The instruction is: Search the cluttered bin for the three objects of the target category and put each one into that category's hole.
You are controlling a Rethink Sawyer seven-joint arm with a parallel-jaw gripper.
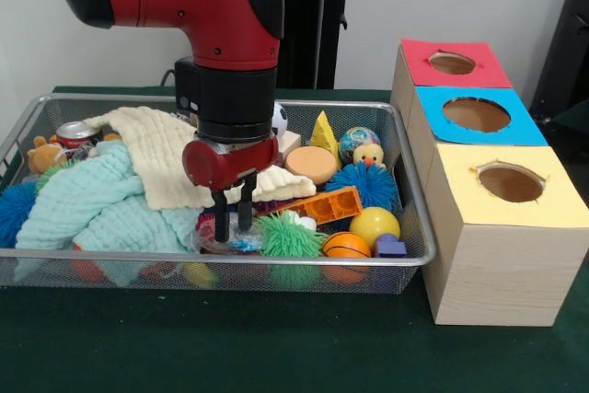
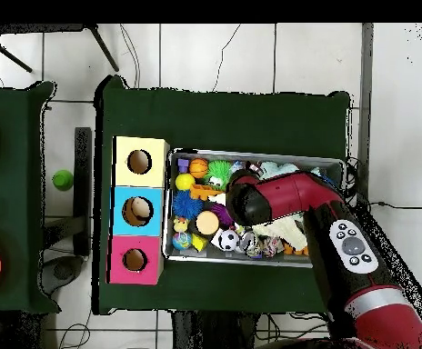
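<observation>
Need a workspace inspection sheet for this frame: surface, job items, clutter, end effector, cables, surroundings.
Surface: green cloth-covered table.
Job's things: wire-mesh bin full of toys; blue-topped box's hole empty.
Clutter: mint cloth, cream cloth, green spiky ball, yellow ball, mini basketball, orange brick.
Grippers: end effector down in the bin, fingers mostly open, nothing visibly held.
Cables: thin cables on the floor.
Surroundings: red-topped box, yellow-topped box.
</observation>
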